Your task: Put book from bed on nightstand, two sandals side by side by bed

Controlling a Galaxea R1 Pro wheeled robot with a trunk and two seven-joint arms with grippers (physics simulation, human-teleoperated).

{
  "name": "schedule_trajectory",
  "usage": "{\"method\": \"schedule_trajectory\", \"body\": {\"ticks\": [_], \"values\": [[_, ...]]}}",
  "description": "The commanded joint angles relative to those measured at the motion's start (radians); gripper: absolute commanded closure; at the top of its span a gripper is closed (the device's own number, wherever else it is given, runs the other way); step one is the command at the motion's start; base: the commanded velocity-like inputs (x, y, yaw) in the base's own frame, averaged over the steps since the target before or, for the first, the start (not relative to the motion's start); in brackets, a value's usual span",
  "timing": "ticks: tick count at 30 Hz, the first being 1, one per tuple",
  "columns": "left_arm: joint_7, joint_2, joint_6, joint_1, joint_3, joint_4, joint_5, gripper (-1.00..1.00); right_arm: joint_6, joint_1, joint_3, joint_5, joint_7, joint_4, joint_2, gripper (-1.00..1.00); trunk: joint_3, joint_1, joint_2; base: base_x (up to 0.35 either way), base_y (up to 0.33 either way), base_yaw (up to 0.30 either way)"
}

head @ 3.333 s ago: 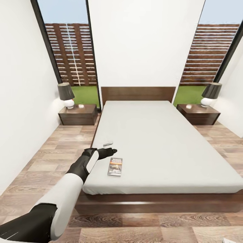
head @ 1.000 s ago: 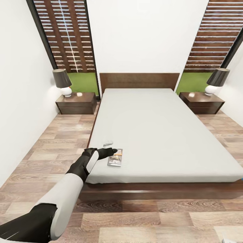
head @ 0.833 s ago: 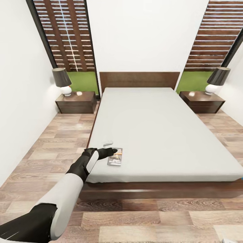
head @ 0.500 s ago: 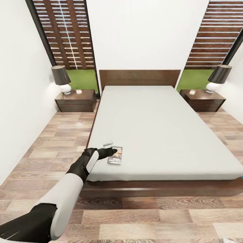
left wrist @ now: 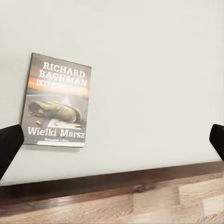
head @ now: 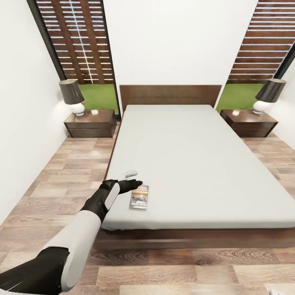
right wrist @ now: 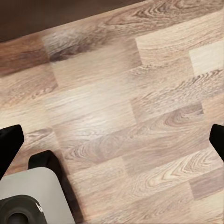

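Observation:
The book [head: 139, 197] lies flat near the front left corner of the bed [head: 196, 164], dark cover up with white lettering and an orange band. My left gripper [head: 134, 178] is open and hovers over the mattress just past the book's far edge. In the left wrist view the book [left wrist: 57, 100] sits off to one side between the spread fingertips [left wrist: 9, 144], not held. My right gripper [right wrist: 112, 140] is open over bare plank floor. One nightstand [head: 91, 123] stands left of the headboard and the other nightstand [head: 250, 122] right of it. The sandals are out of view.
Each nightstand carries a dark-shaded lamp [head: 71, 96]. White walls close in on both sides, leaving floor strips [head: 65, 176] beside the bed. The dark bed frame [head: 196, 239] runs across in front of me. Part of my base [right wrist: 28, 196] is in the right wrist view.
The whole head view has shifted as the camera moved nearer and tilted down. The book now sits slightly nearer me relative to the left gripper, which stays open.

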Motion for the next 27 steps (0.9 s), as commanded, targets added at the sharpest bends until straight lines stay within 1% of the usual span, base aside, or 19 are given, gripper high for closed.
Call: {"method": "schedule_trajectory", "body": {"ticks": [1, 7, 17, 27], "values": [[-0.001, 0.000, 0.005, 0.000, 0.000, -0.001, 0.002, -1.00, -0.002, -0.001, -0.008, -0.003, 0.008, 0.001, 0.000, -1.00, -0.001, 0.001, -0.001, 0.315, 0.000, 0.000], [-0.001, 0.000, 0.005, 0.000, 0.000, -0.001, 0.002, -1.00, -0.002, -0.001, -0.007, -0.003, 0.008, 0.001, 0.000, -1.00, -0.001, 0.001, -0.001, 0.316, -0.013, 0.000], [-0.001, 0.000, 0.005, -0.001, 0.000, -0.001, 0.002, -1.00, -0.002, -0.001, -0.009, -0.003, 0.008, 0.001, 0.000, -1.00, -0.003, 0.001, -0.001, 0.286, -0.080, 0.000], [-0.001, 0.000, 0.005, 0.000, 0.000, -0.001, 0.002, -1.00, -0.002, -0.001, -0.009, -0.003, 0.008, 0.001, 0.000, -1.00, -0.017, 0.001, -0.001, 0.037, -0.015, 0.000]]}}
